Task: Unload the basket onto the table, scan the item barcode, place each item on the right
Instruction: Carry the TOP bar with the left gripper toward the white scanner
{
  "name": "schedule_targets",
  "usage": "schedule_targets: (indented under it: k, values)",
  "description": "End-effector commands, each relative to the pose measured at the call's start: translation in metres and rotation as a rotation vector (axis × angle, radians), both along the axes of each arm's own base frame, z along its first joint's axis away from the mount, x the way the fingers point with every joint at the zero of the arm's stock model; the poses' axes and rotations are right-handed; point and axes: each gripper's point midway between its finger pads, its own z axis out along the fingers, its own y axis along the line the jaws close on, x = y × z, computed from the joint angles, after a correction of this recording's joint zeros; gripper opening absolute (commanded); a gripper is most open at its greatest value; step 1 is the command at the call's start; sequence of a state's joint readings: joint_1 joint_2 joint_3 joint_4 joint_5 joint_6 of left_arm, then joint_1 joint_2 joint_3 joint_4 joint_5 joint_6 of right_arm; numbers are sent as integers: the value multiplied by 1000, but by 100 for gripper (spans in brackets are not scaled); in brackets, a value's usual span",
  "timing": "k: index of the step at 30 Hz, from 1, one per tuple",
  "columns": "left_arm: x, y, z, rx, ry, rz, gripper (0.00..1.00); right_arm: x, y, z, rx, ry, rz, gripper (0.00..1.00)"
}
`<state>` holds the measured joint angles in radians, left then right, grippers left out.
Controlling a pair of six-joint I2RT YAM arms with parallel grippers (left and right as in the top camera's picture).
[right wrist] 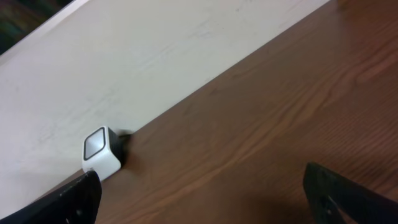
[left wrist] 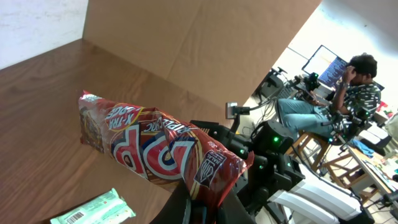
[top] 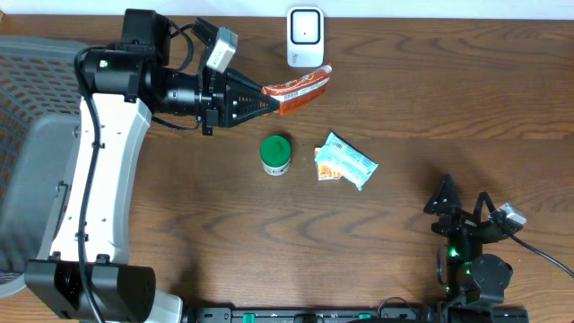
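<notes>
My left gripper (top: 267, 100) is shut on the end of a red and orange snack bag (top: 299, 89), holding it just in front of the white barcode scanner (top: 305, 37) at the table's far edge. In the left wrist view the red bag (left wrist: 155, 149) sticks out from between the fingers above the table. My right gripper (top: 465, 199) rests at the near right, open, with nothing between its fingers (right wrist: 348, 193). The right wrist view shows the scanner (right wrist: 102, 152) far off by the white wall.
A green-lidded jar (top: 275, 153) stands mid-table. A light green packet (top: 345, 162) with a barcode lies to its right, also seen in the left wrist view (left wrist: 93, 208). A grey plastic basket (top: 27, 108) sits at the left.
</notes>
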<state>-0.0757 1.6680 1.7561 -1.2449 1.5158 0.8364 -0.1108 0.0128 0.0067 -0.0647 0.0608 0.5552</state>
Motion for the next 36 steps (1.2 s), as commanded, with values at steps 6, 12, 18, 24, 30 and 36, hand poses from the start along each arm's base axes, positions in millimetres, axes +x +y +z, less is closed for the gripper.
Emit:
schedule_targets:
  k: [6, 12, 18, 24, 30, 36]
  values:
    - [-4, 0, 5, -14, -88, -12, 7, 0, 0, -1, -13, 5, -1, 99]
    - [-3, 0, 4, -9, -91, -11, 7, 0, 0, -1, -13, 5, -1, 99]
    - [1, 2, -8, 72, -97, 16, 7, 0, 0, -1, -13, 5, -1, 99]
    - [24, 8, -28, 231, -79, 114, 7, 0, 0, -1, -13, 5, -1, 99]
    - [116, 49, -71, 612, 113, 740, 7, 0, 0, -1, -13, 5, -1, 99]
    - [144, 55, -65, 709, 75, 1108, 7, 0, 0, -1, -13, 5, -1, 99]
